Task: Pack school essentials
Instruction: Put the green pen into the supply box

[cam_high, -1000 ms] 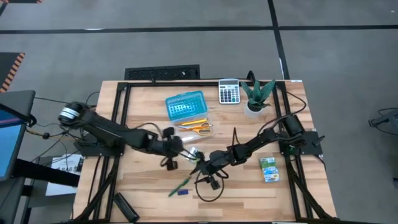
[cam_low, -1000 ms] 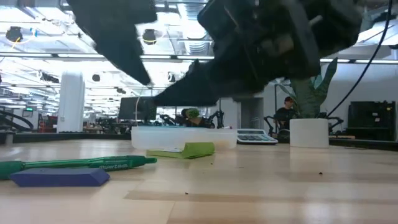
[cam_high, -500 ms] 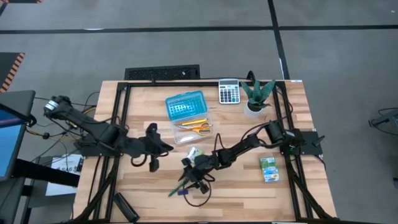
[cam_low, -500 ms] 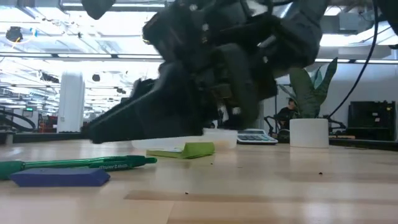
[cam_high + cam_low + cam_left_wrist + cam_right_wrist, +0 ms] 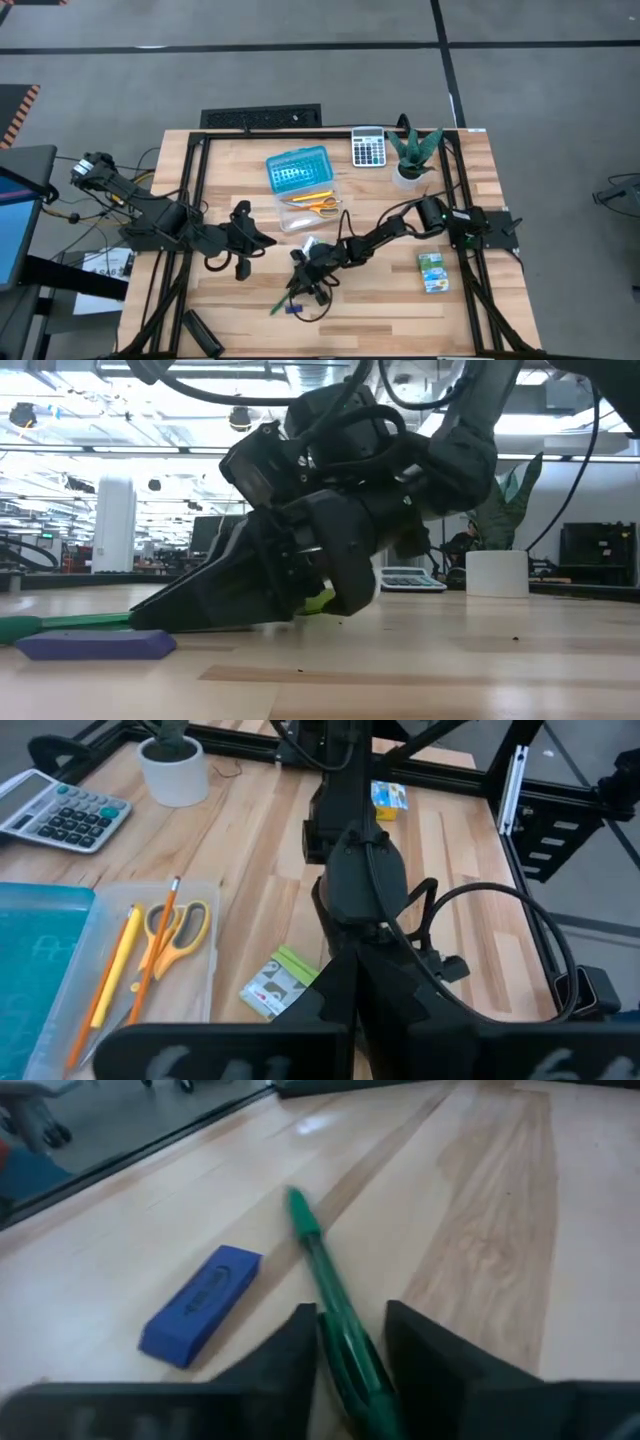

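The right gripper [image 5: 350, 1365] straddles the green pen [image 5: 322, 1285], fingers spread around it, just beside the blue eraser [image 5: 202, 1302]. Next comes pinching it. The left gripper [image 5: 243, 262] waits nearby; its fingers are shut.

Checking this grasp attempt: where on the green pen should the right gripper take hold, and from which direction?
Best mid-barrel, from above. The green pen lies flat on the table, slim and round, so fingers closing across its width suit it. The right gripper already straddles the barrel, jaws open, a finger on each side. The blue eraser lies apart from the pen, probably clear of the fingers.
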Robot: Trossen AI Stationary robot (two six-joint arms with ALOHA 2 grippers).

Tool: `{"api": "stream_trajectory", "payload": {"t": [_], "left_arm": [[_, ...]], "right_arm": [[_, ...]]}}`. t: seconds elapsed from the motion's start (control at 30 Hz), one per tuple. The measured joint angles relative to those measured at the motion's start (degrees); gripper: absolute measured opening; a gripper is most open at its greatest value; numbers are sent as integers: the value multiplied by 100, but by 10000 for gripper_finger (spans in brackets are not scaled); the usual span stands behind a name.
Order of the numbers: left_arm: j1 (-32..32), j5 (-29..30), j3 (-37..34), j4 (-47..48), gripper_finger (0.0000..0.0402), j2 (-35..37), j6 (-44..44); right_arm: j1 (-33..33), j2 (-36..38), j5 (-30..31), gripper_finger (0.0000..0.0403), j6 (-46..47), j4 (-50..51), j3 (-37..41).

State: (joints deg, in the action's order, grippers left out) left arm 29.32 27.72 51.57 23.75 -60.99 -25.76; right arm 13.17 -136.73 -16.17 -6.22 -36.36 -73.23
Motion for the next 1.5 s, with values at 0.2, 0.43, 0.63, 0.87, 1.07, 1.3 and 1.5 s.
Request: {"api": "stream_trajectory", "payload": {"t": [0.2, 0.43, 0.63, 0.87, 1.07, 1.3, 1.5], "left_arm": [[0, -3, 0, -8, 0, 0, 108], [0, -2, 0, -9, 0, 0, 127], [0, 110, 0, -9, 0, 2, 131], [0, 112, 0, -24, 0, 3, 269], [0, 178, -2, 4, 0, 164, 469], [0, 320, -2, 100, 0, 701, 557], [2, 368, -2, 296, 0, 1092, 655]], "right_arm": [[-91, 2, -81, 36, 12, 248, 6], [-92, -4, -80, 29, 24, 151, 22], [-146, 128, -206, 29, 189, -40, 32], [-292, 786, -318, 29, -119, 729, 66], [-507, 1549, -484, 33, -381, 1229, 47], [-1190, 2508, -520, 31, -887, 2000, 278], [-2040, 3134, -697, 39, -918, 1891, 916]]}}
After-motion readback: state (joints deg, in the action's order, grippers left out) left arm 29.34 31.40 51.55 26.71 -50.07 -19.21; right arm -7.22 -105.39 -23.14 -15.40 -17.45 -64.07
